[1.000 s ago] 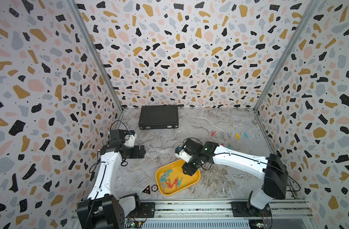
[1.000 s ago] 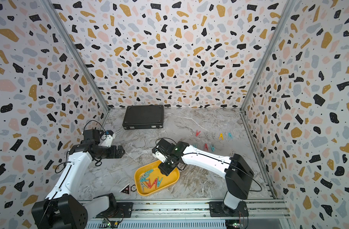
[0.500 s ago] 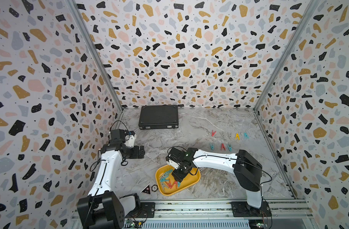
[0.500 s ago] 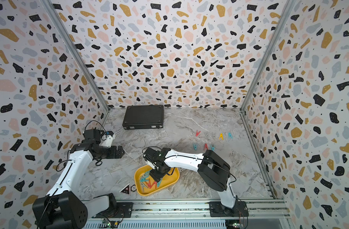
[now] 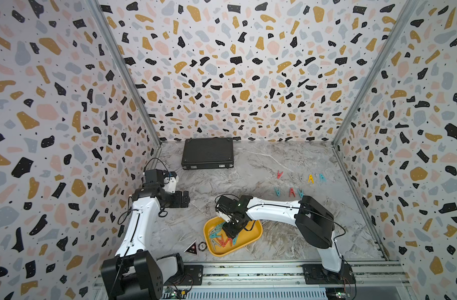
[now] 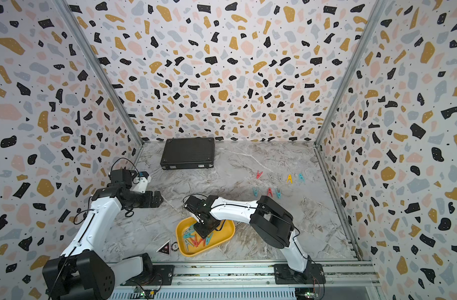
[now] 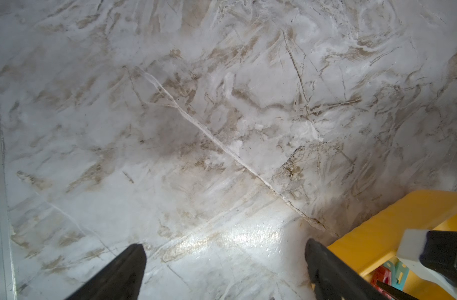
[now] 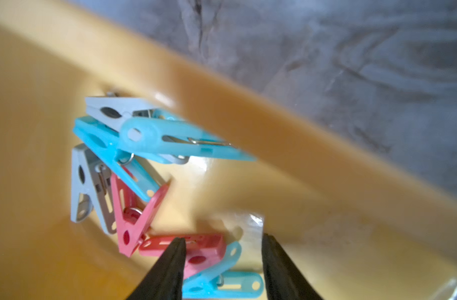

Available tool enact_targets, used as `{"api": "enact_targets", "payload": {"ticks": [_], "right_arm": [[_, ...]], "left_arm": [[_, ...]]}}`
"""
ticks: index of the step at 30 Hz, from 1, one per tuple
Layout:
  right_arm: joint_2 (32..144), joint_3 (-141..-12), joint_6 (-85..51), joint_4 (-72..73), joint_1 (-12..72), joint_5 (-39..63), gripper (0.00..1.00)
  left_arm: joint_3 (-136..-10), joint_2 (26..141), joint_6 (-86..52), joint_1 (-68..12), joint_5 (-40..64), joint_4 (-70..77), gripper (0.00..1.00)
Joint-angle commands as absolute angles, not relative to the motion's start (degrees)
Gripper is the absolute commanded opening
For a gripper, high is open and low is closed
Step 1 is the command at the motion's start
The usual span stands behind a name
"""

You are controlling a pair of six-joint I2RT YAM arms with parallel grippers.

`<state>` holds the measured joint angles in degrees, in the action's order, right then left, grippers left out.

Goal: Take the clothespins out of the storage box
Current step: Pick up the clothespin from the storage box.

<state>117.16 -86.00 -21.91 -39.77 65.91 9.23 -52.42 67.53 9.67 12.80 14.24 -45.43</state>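
- The right gripper (image 8: 223, 239) points down inside the storage box (image 8: 222, 104). Its black fingers stand parted astride a teal peg and the end of a red one. They do not pinch either yet.
- The clothespins (image 8: 144, 140) still in the box, teal, grey and red, lie heaped just past the fingertips, close to one wall.
- In both top views the storage box sits askew on the marble tabletop (image 5: 248, 166), near its front edge.
- Other clothespins (image 5: 291, 192) lie on the tabletop in two loose rows, well apart from the box, toward the right wall.
- The left gripper (image 7: 223, 245) is spread wide, holds nothing and hangs over bare marble beside a corner of the box.
- A black case (image 5: 207, 153) lies at the back wall.
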Motion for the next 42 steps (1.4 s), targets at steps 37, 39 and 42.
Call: {"api": "enact_targets", "payload": {"ticks": [37, 39, 42], "right_arm": [[112.86, -83.46, -23.12, -48.58, 68.2, 8.67, 0.76], [113.98, -83.36, -23.14, -48.28, 68.29, 8.13, 0.76], [115.66, -83.57, -23.38, -47.25, 68.24, 7.21, 0.75]], "left_arm": [[-53.28, 66.85, 9.86, 13.14, 14.33, -45.52, 1.0], [-53.26, 66.85, 9.88, 13.14, 14.26, -45.49, 1.0], [-53.26, 66.75, 9.88, 13.14, 14.19, -45.52, 1.0]]}}
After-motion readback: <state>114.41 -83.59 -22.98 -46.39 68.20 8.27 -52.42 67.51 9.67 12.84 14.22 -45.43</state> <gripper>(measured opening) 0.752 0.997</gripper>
